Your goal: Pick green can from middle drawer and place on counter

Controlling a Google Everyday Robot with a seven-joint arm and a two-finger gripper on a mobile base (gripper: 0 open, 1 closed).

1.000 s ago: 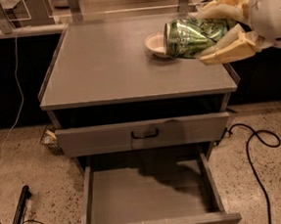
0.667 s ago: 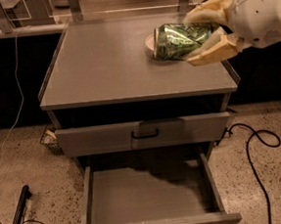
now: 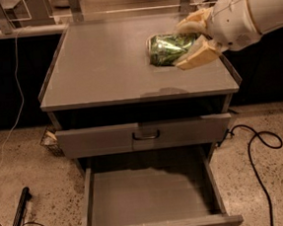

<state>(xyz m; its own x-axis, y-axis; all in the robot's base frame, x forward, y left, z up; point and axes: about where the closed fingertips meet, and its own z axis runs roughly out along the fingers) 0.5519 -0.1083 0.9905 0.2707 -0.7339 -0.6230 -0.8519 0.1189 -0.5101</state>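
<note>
Grey counter (image 3: 102, 64): hand (image 3: 181, 47) over it, clamping green can (image 3: 163, 51) sideways.

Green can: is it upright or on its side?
The green can is on its side: a silver end faces left, held in the pincer over the counter.

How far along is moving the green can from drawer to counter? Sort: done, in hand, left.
Done: the middle drawer stands open; the green can is out of it. In hand: the gripper holds it sideways over the counter, far right. Left: set down, release.
</note>
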